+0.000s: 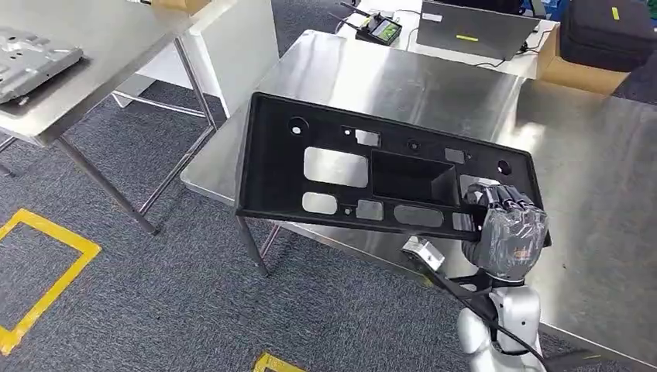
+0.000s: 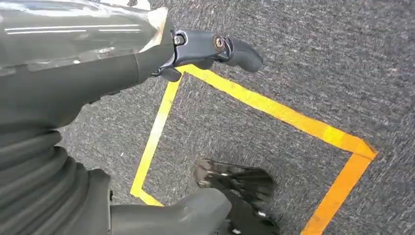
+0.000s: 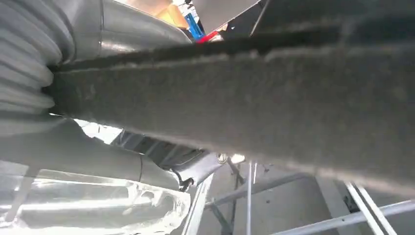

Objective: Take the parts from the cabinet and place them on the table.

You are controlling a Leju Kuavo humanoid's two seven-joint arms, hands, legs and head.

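A large black plastic panel (image 1: 333,167) with several cut-outs and a box-shaped recess hangs tilted over the near corner of the steel table (image 1: 434,85). My right hand (image 1: 507,225) grips its near right edge from below, fingers wrapped over the rim. In the right wrist view the panel's rough dark edge (image 3: 274,103) crosses close to the camera, with my right hand (image 3: 54,63) clamped on it. My left hand (image 2: 161,54) hangs over grey carpet, its fingers (image 2: 220,49) spread and holding nothing.
A second steel table (image 1: 93,54) at the left carries a grey metal part (image 1: 31,58). Laptop (image 1: 472,31), controller (image 1: 380,31) and dark bag (image 1: 608,31) lie at the far back. Yellow tape (image 1: 46,263) marks the grey carpet, with yellow tape (image 2: 274,107) under my left hand.
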